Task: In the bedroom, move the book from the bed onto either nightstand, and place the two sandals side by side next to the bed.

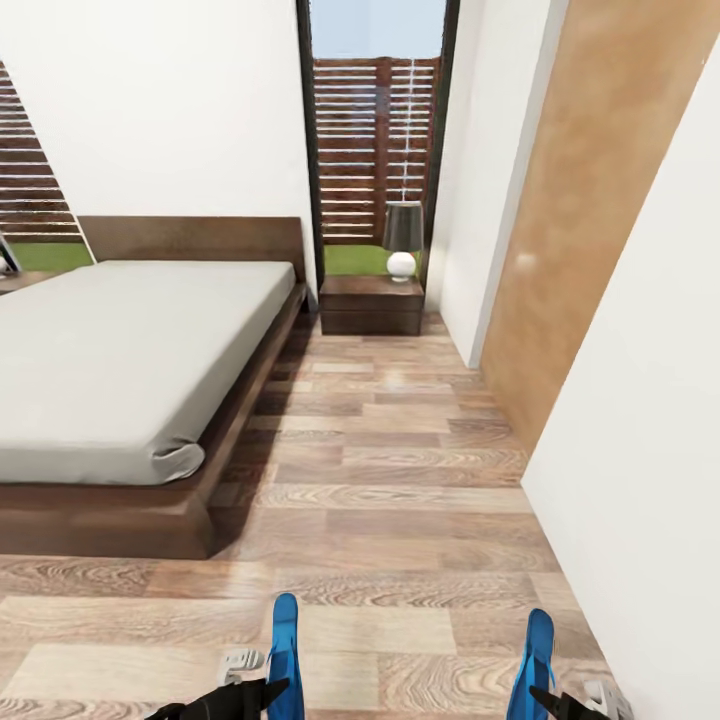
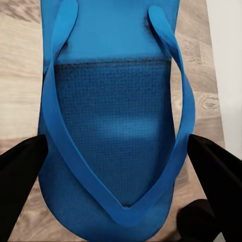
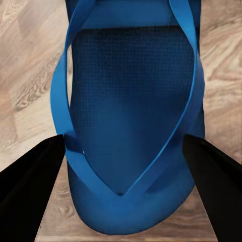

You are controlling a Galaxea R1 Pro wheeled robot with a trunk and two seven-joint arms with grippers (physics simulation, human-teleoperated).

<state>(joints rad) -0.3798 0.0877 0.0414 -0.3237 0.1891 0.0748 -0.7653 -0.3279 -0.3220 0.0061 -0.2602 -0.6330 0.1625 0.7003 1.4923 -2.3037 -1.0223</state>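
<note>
I hold one bright blue sandal in each gripper, low at the front of the head view. The left sandal (image 1: pixel 285 650) (image 2: pixel 116 75) sits between my left gripper's (image 1: pixel 262 690) (image 2: pixel 117 143) black fingers, which press on its two edges. The right sandal (image 1: pixel 532 655) (image 3: pixel 131 75) is clamped the same way by my right gripper (image 1: pixel 545 695) (image 3: pixel 123 141). Both have their straps facing the wrist cameras, over the plank floor. The bed (image 1: pixel 120 350) lies ahead on the left with a bare grey mattress. A nightstand (image 1: pixel 372 305) stands beside its headboard. The book is out of view.
A lamp (image 1: pixel 403 240) with a white ball base stands on the nightstand, in front of a tall window. A white wall and a light-brown door panel (image 1: pixel 590 200) close in the right side. A strip of wood floor (image 1: pixel 400 470) runs between bed and wall.
</note>
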